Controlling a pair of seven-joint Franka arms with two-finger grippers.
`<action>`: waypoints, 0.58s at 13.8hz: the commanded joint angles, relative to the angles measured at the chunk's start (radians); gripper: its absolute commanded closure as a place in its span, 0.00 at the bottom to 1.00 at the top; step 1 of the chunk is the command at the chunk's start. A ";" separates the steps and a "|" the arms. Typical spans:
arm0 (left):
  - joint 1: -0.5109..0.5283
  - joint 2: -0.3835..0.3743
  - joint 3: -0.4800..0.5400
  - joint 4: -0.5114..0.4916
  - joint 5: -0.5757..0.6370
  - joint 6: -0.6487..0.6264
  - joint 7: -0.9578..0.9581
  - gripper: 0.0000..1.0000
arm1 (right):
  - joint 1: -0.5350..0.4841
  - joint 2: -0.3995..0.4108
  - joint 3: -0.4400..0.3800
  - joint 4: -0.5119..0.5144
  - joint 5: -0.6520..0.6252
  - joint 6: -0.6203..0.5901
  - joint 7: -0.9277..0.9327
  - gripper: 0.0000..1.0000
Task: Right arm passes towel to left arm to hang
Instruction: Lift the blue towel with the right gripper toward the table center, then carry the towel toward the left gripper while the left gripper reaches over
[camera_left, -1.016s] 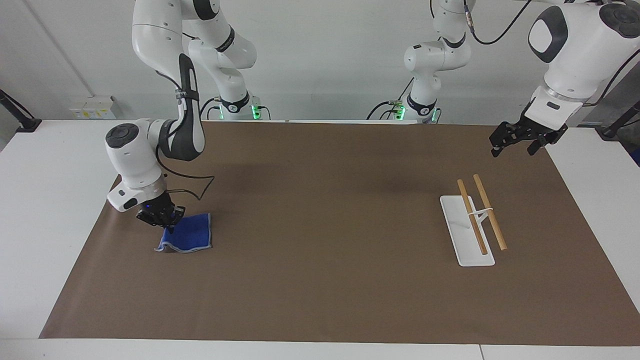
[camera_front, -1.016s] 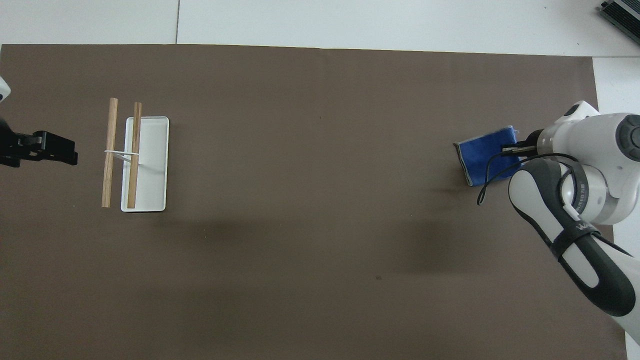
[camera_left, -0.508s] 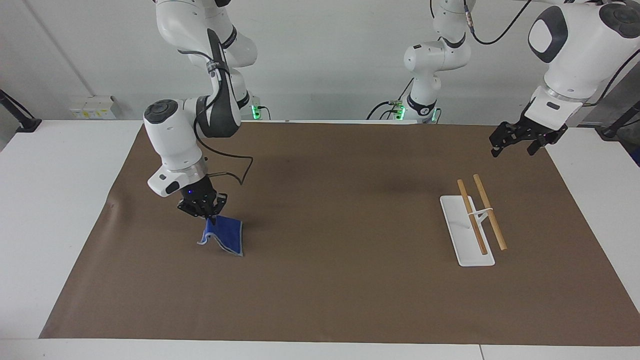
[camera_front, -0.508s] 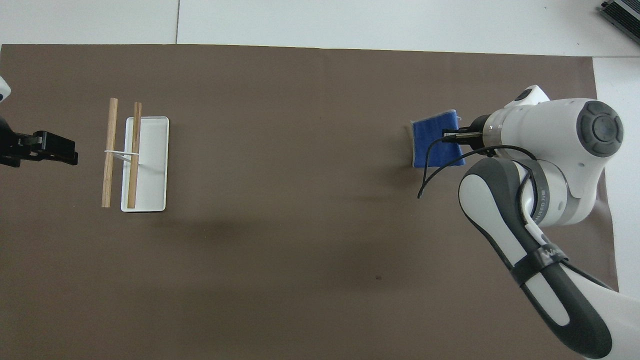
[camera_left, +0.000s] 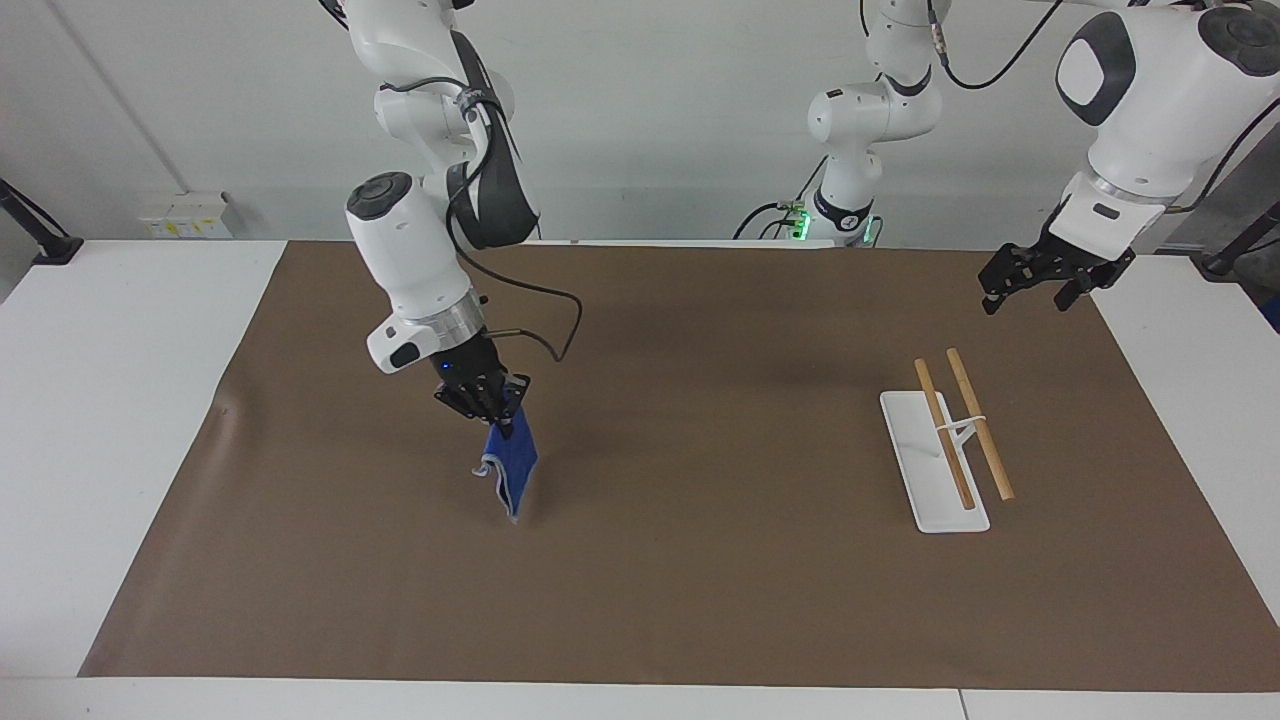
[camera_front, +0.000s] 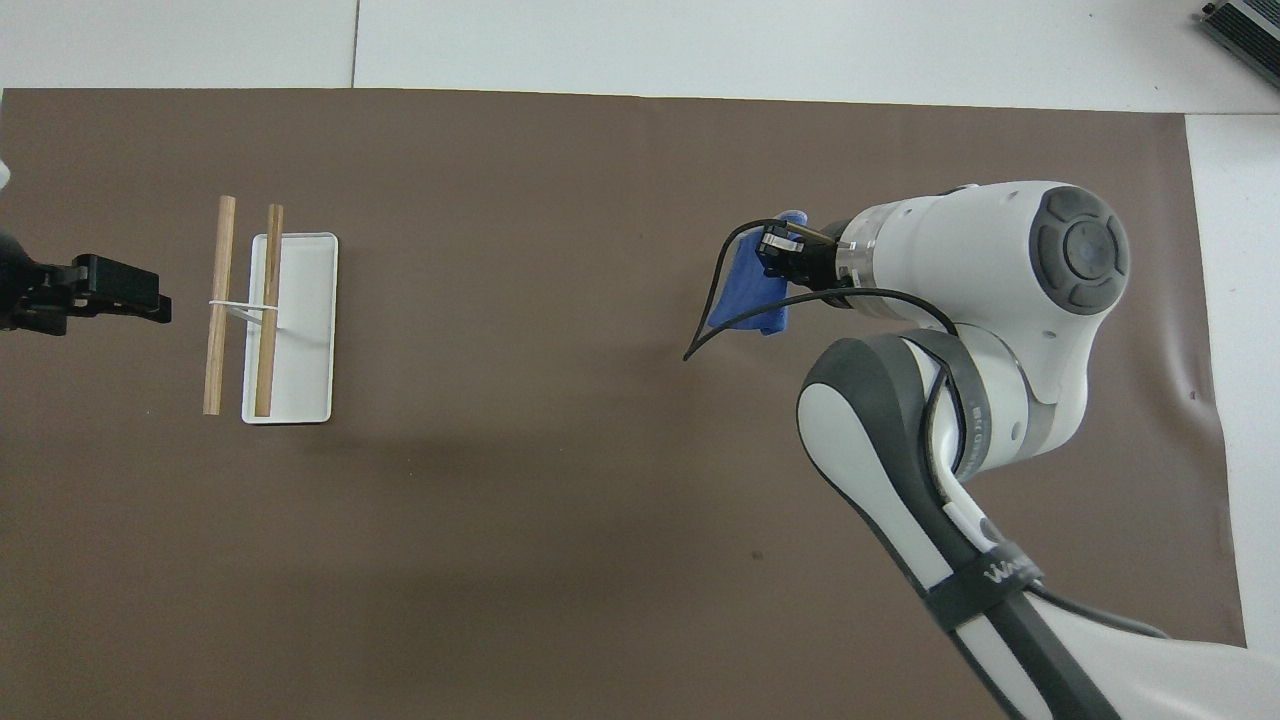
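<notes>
Tabletop (camera_left: 100, 420): white, seen in the facing view under a wide brown mat (camera_left: 700, 600) that covers most of it; a small wrinkle shows in the mat toward the right arm's end.
Room: a plain pale wall rises at the robots' end of the tabletop; a socket strip (camera_left: 185, 213) sits low on it, and green lights glow at both arm bases.
Right arm (camera_left: 420, 250): white, bent down over the mat, a black cable looping from its wrist.
Right gripper (camera_left: 497, 418): up over the mat, its jaws clamped on the top edge of the towel, a small blue light on its body.
Towel (camera_left: 510, 465): bright blue with a pale edge, lifted off the mat and hanging from the right gripper; its long axis runs nearly straight up and down, the lower corner pointing at the mat, the cloth turned almost edge-on in the facing view. From overhead the towel (camera_front: 745, 290) shows beside the gripper's tip (camera_front: 775, 250).
Rack (camera_left: 945, 440): a white tray base carrying two wooden rods, side by side, toward the left arm's end of the tabletop.
Left arm (camera_left: 1150, 90): waits at its own end.
Left gripper (camera_left: 1030, 285): raised over the mat's edge, jaws spread wide, holding nothing.
</notes>
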 joint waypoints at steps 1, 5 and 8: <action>0.036 -0.072 -0.005 -0.120 -0.088 0.074 -0.051 0.00 | 0.036 0.038 -0.001 0.082 0.030 -0.021 0.124 1.00; 0.027 -0.113 -0.005 -0.240 -0.235 0.239 -0.288 0.00 | 0.092 0.061 -0.001 0.143 0.109 -0.007 0.314 1.00; 0.008 -0.112 -0.011 -0.242 -0.266 0.276 -0.486 0.00 | 0.131 0.070 -0.001 0.157 0.110 0.001 0.437 1.00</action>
